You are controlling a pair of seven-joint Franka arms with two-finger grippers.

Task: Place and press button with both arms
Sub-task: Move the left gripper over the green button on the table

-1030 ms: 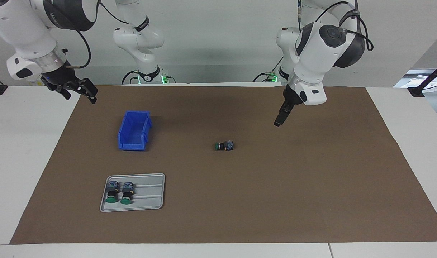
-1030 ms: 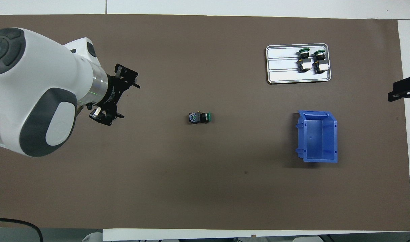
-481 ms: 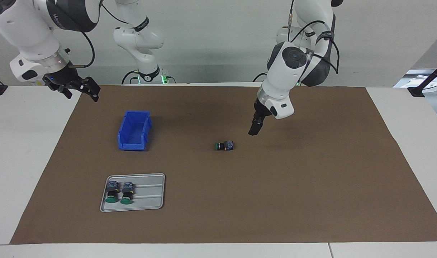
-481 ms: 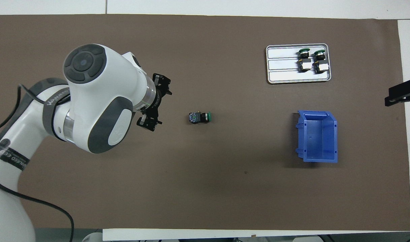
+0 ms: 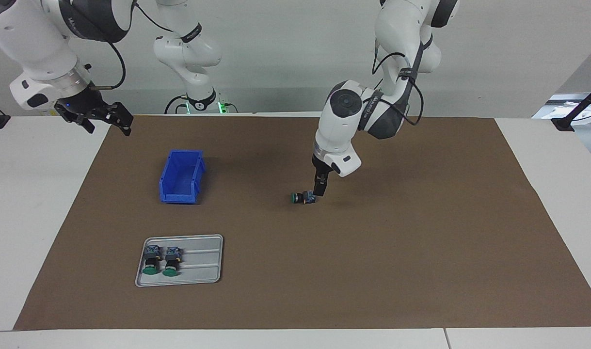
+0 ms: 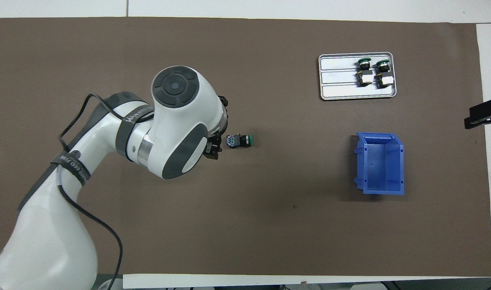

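Observation:
One button (image 5: 303, 197) lies on its side in the middle of the brown mat, green cap toward the right arm's end, also visible in the overhead view (image 6: 239, 140). My left gripper (image 5: 319, 190) hangs above and just short of the button's blue-grey rear block. It is open, with nothing between its fingers; no fingertip touches the block. From overhead the wrist hides most of the hand, but a finger (image 6: 214, 150) shows on each side. My right gripper (image 5: 106, 120) waits open, raised over the mat's edge at the right arm's end.
A blue bin (image 5: 181, 177) stands on the mat toward the right arm's end. Farther from the robots, a metal tray (image 5: 200, 271) holds two more green-capped buttons (image 5: 161, 261) side by side. White table borders the mat.
My left arm has swung in from its own end of the table and come down toward the button. The right gripper has barely shifted. The button has not moved.

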